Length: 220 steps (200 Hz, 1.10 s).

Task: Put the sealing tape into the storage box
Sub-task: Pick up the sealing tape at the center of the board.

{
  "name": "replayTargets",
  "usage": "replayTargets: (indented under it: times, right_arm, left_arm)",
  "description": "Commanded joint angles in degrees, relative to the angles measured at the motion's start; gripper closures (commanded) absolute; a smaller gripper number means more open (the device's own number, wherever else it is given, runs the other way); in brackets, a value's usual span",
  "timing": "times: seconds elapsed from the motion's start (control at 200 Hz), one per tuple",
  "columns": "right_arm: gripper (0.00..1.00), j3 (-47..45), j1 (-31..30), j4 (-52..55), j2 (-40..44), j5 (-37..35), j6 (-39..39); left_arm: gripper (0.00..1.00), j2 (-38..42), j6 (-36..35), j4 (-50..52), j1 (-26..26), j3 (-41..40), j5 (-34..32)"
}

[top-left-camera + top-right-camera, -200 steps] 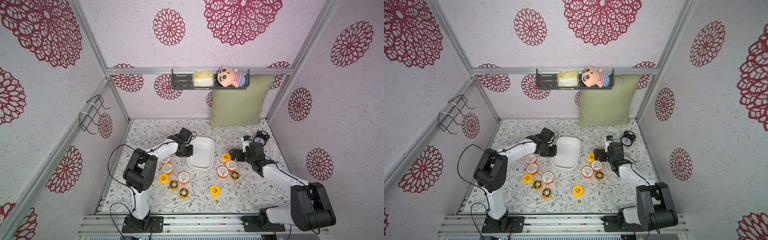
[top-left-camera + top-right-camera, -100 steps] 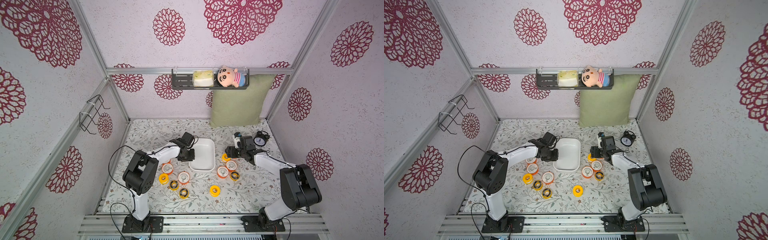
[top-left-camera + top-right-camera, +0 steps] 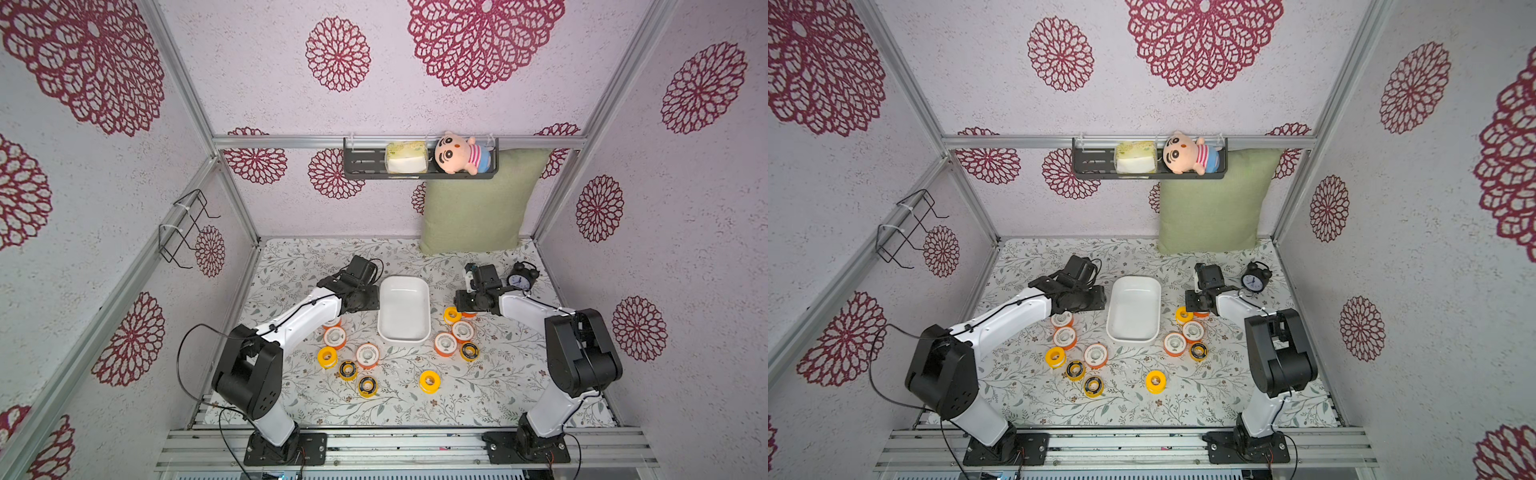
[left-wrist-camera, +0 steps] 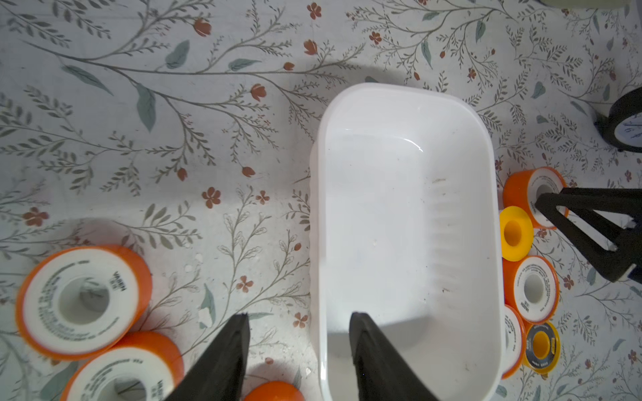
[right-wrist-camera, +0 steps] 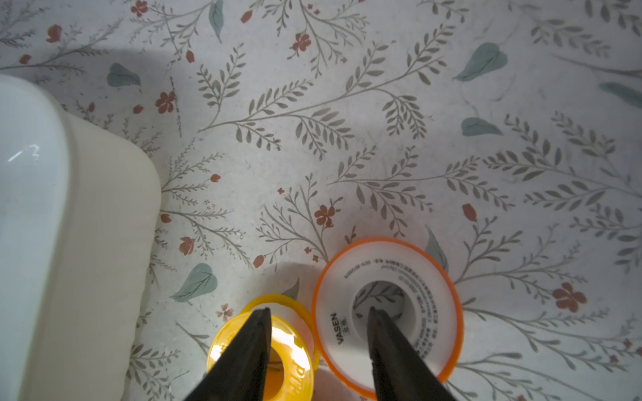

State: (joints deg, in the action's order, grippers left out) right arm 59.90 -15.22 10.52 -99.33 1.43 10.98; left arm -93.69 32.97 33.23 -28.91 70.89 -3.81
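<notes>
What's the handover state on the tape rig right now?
Left gripper: open, empty, jaws raised well above one long wall of the storage box.
Right gripper: open, low over the floral tabletop. One finger is in the core hole of an orange spool, the other over the plain yellow spool beside it. No grip visible.
Tape: all twelve spools lie on the tabletop. Six are on the left arm's side of the box, five on the right arm's side, and a lone yellow spool lies in front.
Done: nothing, the box is empty.
Left: all twelve spools.
</notes>
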Motion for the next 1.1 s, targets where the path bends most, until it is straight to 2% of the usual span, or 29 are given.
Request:
replayTargets:
  times: [0.0,0.27,0.585,1.046,1.096]
  right_arm:
    - [0.49,2.1,-0.1,2.8,-0.3,-2.8,1.4]
    - [0.55,4.2,-0.5,4.4,-3.4,-2.9,2.0]
    - [0.59,6.0,-0.6,6.2,-5.2,-7.4,3.8]
    - [0.59,9.4,-0.8,9.0,-10.3,-7.7,3.2]
    - [0.65,9.9,-0.9,9.2,-10.7,-7.6,3.0]
  left_arm:
    - [0.47,3.0,-1.1,-1.2,2.0,-3.0,-2.1]
    - [0.47,6.0,-0.8,-3.2,3.6,-7.3,-1.1]
    - [0.47,5.3,-0.7,-3.4,3.6,-7.8,-0.7]
    - [0.46,7.1,-0.8,-3.1,3.6,-8.9,-2.5]
    - [0.46,7.4,-0.9,-3.2,3.7,-9.1,-2.8]
